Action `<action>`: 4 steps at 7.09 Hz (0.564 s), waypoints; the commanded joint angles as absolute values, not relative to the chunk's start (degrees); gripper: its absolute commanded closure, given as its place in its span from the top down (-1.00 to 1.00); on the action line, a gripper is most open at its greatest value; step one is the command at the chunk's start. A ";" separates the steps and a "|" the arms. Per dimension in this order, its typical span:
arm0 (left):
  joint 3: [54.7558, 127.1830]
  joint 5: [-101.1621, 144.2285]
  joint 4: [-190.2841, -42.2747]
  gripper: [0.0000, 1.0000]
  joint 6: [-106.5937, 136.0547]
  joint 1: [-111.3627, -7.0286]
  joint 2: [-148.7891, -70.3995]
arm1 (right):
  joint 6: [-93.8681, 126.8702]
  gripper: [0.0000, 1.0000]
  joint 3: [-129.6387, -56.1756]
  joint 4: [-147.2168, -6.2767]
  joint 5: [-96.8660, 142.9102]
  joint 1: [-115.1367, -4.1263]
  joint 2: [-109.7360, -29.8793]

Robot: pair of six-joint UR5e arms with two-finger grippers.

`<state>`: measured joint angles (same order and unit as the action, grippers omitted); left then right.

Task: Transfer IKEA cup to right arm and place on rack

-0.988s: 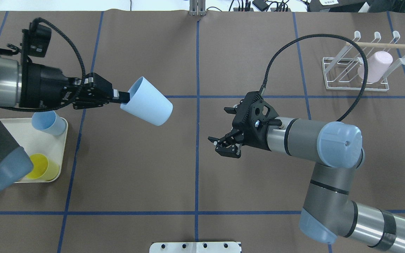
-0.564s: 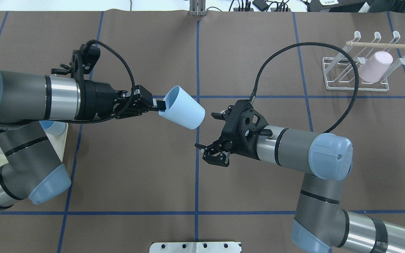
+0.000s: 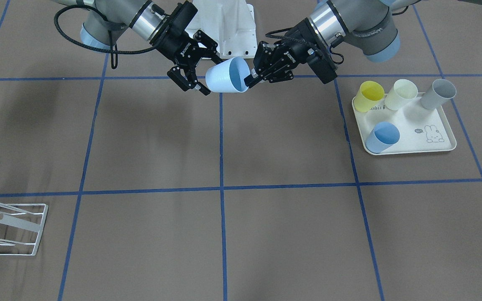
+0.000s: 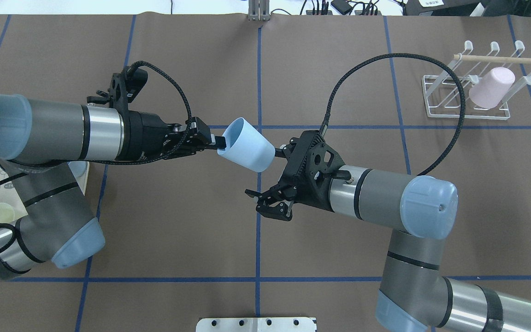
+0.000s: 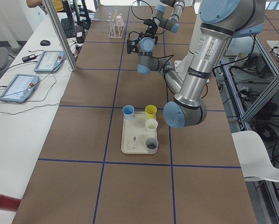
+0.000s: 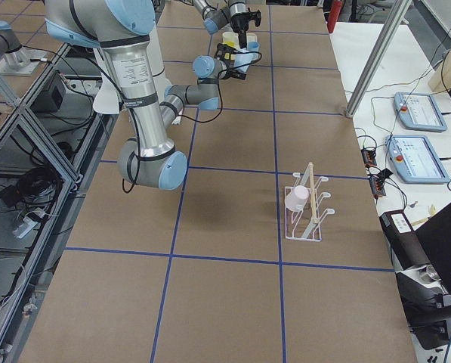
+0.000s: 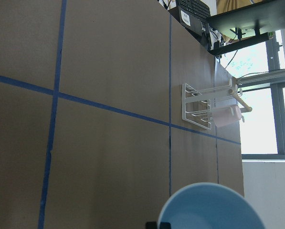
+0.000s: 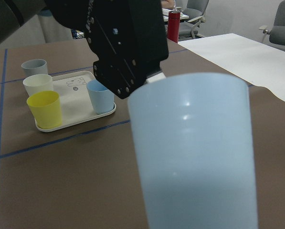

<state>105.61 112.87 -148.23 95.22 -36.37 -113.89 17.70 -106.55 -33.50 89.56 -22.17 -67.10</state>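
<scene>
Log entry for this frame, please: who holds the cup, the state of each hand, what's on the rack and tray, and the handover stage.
held item: light blue cup, tilted, off the table
left hand: shut on the cup's rim
right hand: open, at the cup's base
rack: holds one pink cup
tray: yellow cup, cream cup, grey cup, second blue cup
stage: handover not yet done

A cream tray (image 3: 408, 125) holds a yellow cup (image 3: 370, 96), pale cup (image 3: 401, 94), grey cup (image 3: 438, 93) and blue cup (image 3: 383, 137).
</scene>
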 commanded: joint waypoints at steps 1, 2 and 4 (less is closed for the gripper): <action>106.17 112.94 -148.27 -1.00 95.19 -36.30 -113.73 | 17.67 0.99 -106.35 -32.96 89.47 -22.24 -67.15; 106.17 112.94 -148.27 -1.00 95.19 -36.21 -113.64 | 17.67 0.99 -106.35 -32.96 89.47 -22.24 -67.06; 106.69 112.94 -148.62 -1.00 95.18 -36.21 -113.20 | 17.67 0.99 -106.35 -32.96 89.12 -22.24 -67.06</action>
<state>106.30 112.94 -148.36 95.15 -36.23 -113.44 17.67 -106.40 -32.93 89.39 -22.23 -67.07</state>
